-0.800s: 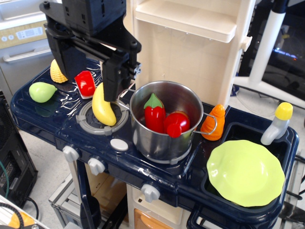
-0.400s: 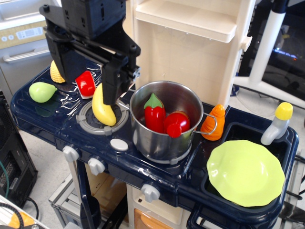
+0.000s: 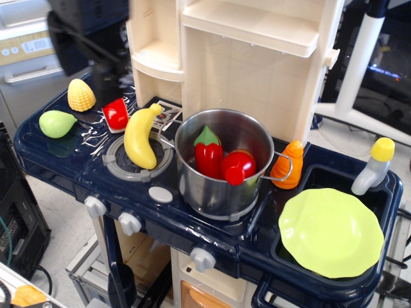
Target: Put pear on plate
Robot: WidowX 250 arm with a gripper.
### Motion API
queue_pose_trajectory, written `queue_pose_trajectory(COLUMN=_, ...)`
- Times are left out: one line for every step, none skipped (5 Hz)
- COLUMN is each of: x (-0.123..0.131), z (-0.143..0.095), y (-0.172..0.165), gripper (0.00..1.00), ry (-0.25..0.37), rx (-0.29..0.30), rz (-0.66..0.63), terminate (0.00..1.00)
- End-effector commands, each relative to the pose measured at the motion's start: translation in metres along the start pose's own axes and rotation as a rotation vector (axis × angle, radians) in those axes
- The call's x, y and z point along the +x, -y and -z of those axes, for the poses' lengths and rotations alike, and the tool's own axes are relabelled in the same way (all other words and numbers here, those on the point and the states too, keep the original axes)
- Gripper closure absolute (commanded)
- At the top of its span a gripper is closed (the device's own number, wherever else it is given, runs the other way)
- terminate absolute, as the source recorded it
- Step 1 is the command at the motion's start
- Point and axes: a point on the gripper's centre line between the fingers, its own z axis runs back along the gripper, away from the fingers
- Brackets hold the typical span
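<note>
The light-green pear [image 3: 56, 123] lies on the far left of the dark blue toy stove top, apart from everything else. The lime plate [image 3: 331, 232] rests in the sink at the front right, with nothing on it. My gripper [image 3: 103, 77] is a dark, motion-blurred shape at the upper left, above and behind the corn and well above the pear. Its fingers are too blurred to tell whether they are open or shut. It holds nothing that I can see.
Yellow corn [image 3: 81, 95] and a red piece [image 3: 116, 113] lie behind the pear. A banana [image 3: 142, 136] lies on the burner. A steel pot [image 3: 225, 160] with red vegetables stands mid-counter, with a carrot [image 3: 288, 163] and a bottle [image 3: 374, 165] to its right. The cream cabinet [image 3: 250, 58] rises behind.
The gripper has moved quickly left and up from above the banana toward the back left corner, uncovering the banana and the corn. No object has moved.
</note>
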Motion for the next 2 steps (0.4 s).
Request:
queue_pose_trajectory(x=0.013, z=0.054, y=-0.06, gripper=0.0, ry=0.053, rx=0.06, rz=0.118, terminate=0.0)
queue_pose_trajectory(x=0.011, z=0.077, y=-0.075, gripper=0.0, ry=0.062, rx=0.056, rz=0.147, terminate=0.0)
